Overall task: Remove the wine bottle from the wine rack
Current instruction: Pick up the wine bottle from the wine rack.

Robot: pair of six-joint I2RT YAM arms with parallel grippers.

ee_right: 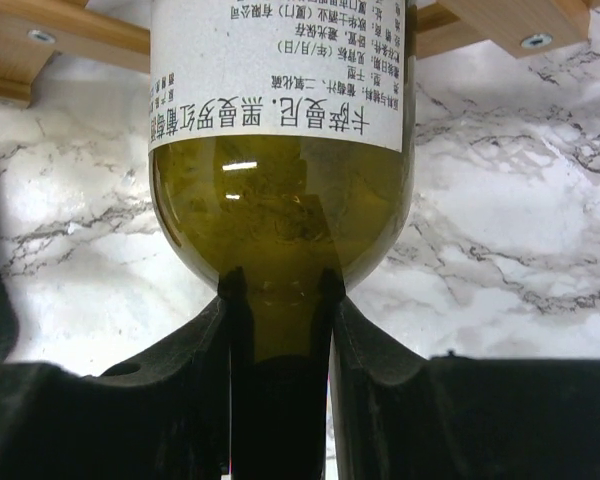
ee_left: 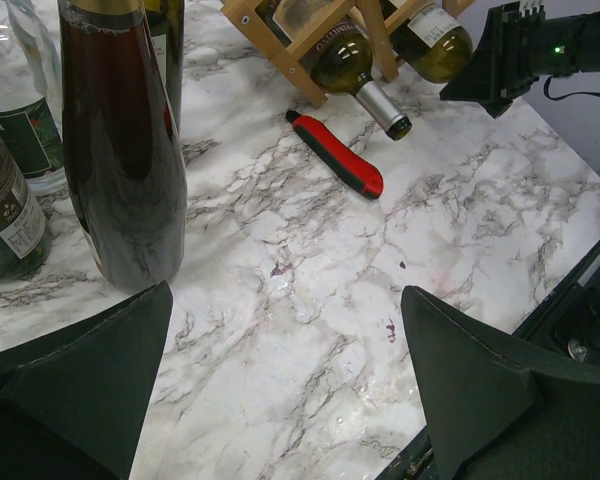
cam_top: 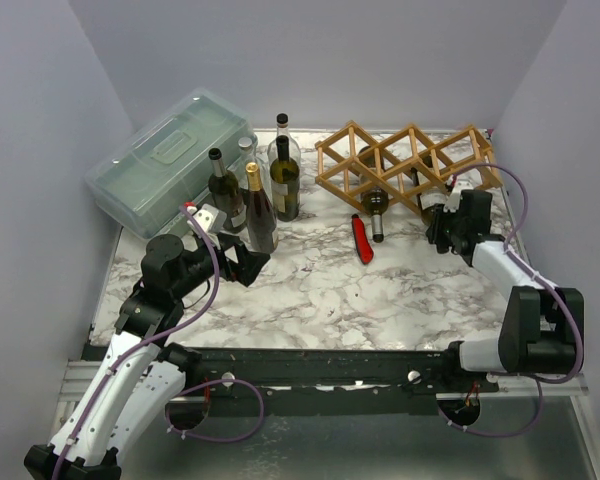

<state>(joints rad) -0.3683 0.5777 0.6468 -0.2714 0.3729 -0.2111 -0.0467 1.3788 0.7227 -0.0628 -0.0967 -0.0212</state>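
Olive-green glass wine bottle with a white printed label (ee_right: 280, 210) lies on its side in the light-brown wooden lattice wine rack (cam_top: 400, 150), at the 1 o'clock part of the white marble-patterned counter (cam_top: 320, 290) in the top view.

**Right claw.** The right claw (ee_right: 280, 285) is clamped on the neck of this bottle. In the right wrist view both black fingers (ee_right: 205, 350) press the neck, just below the shoulder. The label and body extend from the claw toward 12 o'clock and pass between the rack's slats.

**Long axis.** In the top view the bottle's base points into the rack at about 11 o'clock. Its neck points out toward the near edge at about 5 o'clock, where the right claw (cam_top: 445, 218) meets it. Claw and bottle are in line along this axis.

**Left claw.** The left claw (ee_left: 285, 295) has its jaws wide apart and holds nothing. It hangs above the counter at 9 o'clock, beside upright bottles, well apart from the rack. The right arm is the nearer one.

**Next move, as a judgement.** Withdrawal should follow the long axis, toward 5 o'clock. A sideways pull would probably press the body against the slats. A second bottle with a silver capsule (cam_top: 376, 208) lies in the adjacent cell at 9 o'clock of the gripped one.
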